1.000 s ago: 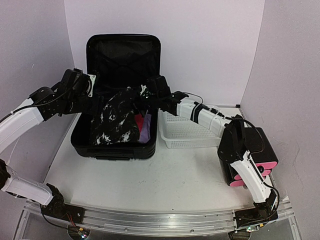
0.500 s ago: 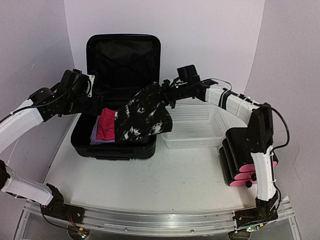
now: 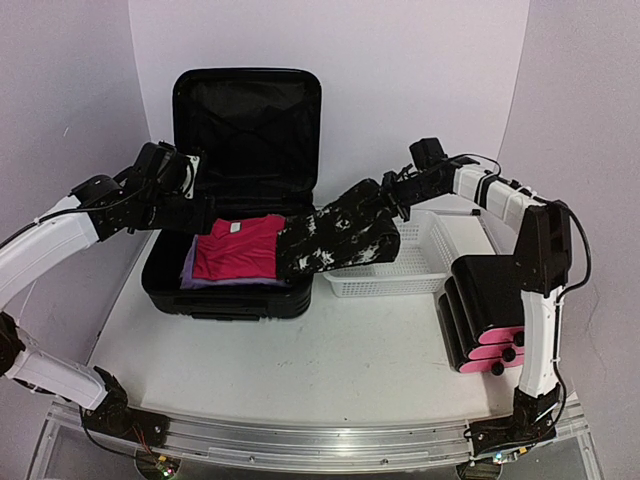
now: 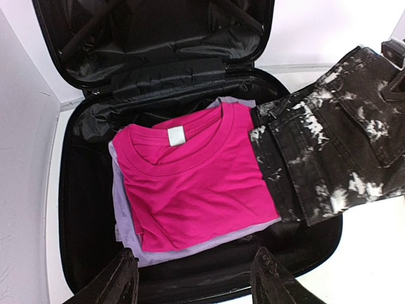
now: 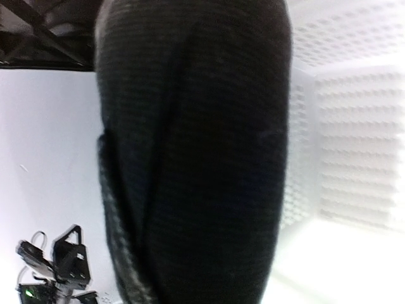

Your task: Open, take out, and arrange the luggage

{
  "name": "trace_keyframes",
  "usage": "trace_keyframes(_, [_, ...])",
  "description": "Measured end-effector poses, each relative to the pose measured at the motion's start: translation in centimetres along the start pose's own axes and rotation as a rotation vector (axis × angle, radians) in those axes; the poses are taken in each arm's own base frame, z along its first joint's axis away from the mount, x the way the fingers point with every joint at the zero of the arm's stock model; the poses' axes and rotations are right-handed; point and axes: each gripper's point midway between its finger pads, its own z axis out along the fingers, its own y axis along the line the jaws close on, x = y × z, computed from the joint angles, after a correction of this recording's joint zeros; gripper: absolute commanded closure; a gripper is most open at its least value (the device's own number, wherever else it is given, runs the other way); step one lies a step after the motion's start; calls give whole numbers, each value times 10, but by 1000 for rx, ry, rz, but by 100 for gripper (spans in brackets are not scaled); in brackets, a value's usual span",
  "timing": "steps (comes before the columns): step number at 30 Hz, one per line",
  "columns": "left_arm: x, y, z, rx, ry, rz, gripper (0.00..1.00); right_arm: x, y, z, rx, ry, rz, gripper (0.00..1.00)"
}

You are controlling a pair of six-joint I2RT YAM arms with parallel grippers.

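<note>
The left arm rises from its base at the near left corner, swings out past the table edge, then reaches in rightward with its white forearm. Its wrist sits over the left rim of the luggage (image 3: pixel 228 300). The left gripper (image 4: pixel 196 282) hangs above the near part of the open case. Its two fingers stand well apart and there is nothing between them.

The luggage lies at the back left of the table (image 3: pixel 330 370). Its lid is propped upright against the rear wall and its black lining shows. Inside, a folded pink shirt (image 4: pixel 196 183) lies flat on a lavender garment (image 4: pixel 126 221).

A black-and-white garment (image 3: pixel 340 235) stretches from the right rim of the case, up and to the right. Its lower end overlaps the rim and lies beside the shirt's right edge. The right gripper (image 3: pixel 393 200) is clamped on its upper end, and in the right wrist view dark fabric fills most of the frame.

The right arm stands upright from the near right corner and bends at a high elbow. Its forearm reaches left above a white mesh basket (image 3: pixel 400 275), which sits just right of the case. A black box with pink drawer fronts (image 3: pixel 490 320) stands beside the basket at the near right, next to the arm's upright link.

The table is white, and plain pale walls close it in on the left, back and right.
</note>
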Motion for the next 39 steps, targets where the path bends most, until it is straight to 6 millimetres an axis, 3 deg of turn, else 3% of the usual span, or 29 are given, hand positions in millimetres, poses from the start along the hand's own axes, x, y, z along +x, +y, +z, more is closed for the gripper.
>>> trace_keyframes(12, [9,-8,12,22,41,12,40,1,-55,-51,114,73,-83,100])
trace_keyframes(17, [8,-10,12,31,40,11,41,-3,-72,-60,165,67,-151,100])
trace_keyframes(29, [8,-14,12,57,43,-2,43,-28,-87,-43,170,6,-280,100])
trace_keyframes(35, [9,-17,12,74,48,-18,43,-50,-105,-28,187,-56,-280,100])
trace_keyframes(39, [9,-18,11,81,50,-19,43,-52,-121,-20,201,-44,-254,100])
